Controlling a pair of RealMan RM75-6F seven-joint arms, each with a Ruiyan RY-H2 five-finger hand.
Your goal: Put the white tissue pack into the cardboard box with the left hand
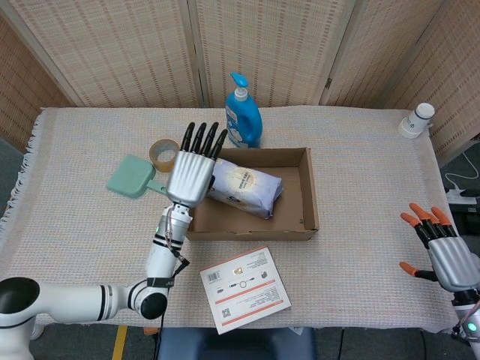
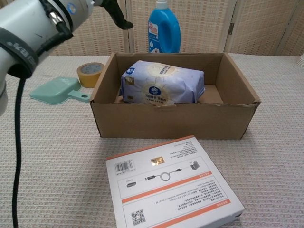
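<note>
The white tissue pack (image 1: 243, 189) (image 2: 164, 82) lies on its side inside the cardboard box (image 1: 310, 206) (image 2: 175, 121), toward the box's left half. My left hand (image 1: 191, 169) hovers over the box's left wall with its fingers spread and nothing in it; in the chest view only its dark fingertips (image 2: 118, 16) and the forearm show at the top left. My right hand (image 1: 442, 251) hangs open off the table's right edge, far from the box.
A blue pump bottle (image 1: 242, 112) stands just behind the box. A tape roll (image 1: 164, 154) and a green dustpan-like scoop (image 1: 133, 177) lie left of it. A flat printed carton (image 1: 245, 289) lies in front. A white jar (image 1: 417, 119) sits at the far right.
</note>
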